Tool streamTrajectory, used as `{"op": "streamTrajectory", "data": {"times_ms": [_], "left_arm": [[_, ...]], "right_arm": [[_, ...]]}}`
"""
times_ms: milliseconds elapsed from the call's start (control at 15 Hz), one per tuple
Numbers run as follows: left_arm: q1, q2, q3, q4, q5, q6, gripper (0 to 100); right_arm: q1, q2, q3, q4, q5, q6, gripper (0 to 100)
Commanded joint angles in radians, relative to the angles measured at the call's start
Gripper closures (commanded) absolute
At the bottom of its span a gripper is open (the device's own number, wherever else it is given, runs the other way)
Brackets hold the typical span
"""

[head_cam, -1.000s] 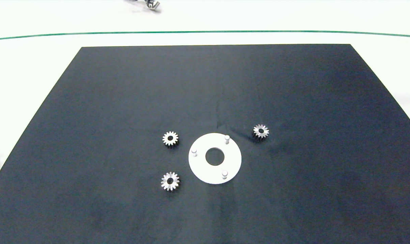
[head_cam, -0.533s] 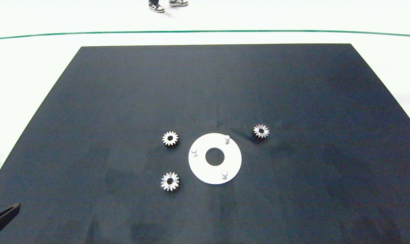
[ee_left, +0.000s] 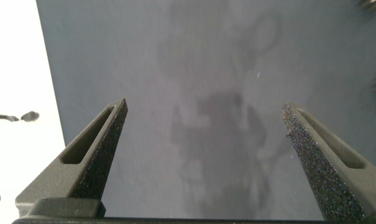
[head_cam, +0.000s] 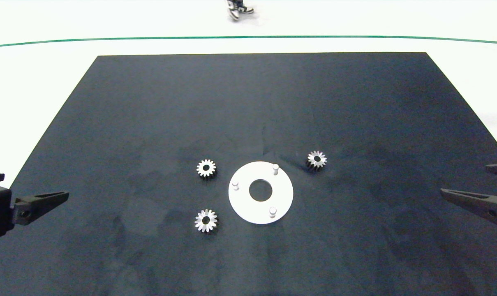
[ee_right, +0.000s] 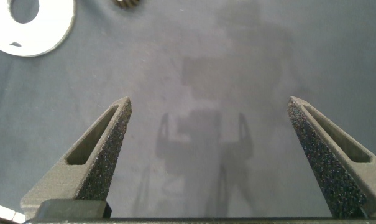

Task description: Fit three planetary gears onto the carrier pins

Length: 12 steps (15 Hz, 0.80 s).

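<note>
The white disc (head_cam: 260,192) lay flat on the black mat (head_cam: 256,102), its three carrier pins (head_cam: 275,168) upright and all bare. The three planetary gears (head_cam: 206,168) lay flat around the disc, none touching it: two on its left side, one just off its far right edge. The left gripper (ee_left: 203,124) hung spread and empty well left of the disc, the right gripper (ee_right: 207,115) equally spread well to its right. The left looked better placed for the paired gears, the right for the lone one.
</note>
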Motion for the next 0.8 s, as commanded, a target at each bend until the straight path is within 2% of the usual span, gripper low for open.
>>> {"op": "streamTrajectory", "data": {"times_ms": [67,267,800], "left_arm": [[0.020,0.071,-0.008,-0.007,0.003,0.001,0],[0.031,0.080,-0.009,-0.012,0.011,0.005,0],[0.030,0.066,0.003,-0.012,0.011,0.006,0]], "right_arm": [[0.103,0.197,-0.111,0.005,-0.007,-0.008,0],[0.131,0.326,-0.181,0.005,-0.043,-0.078,0],[0.220,0.553,-0.359,0.007,-0.030,-0.081,0]]}}
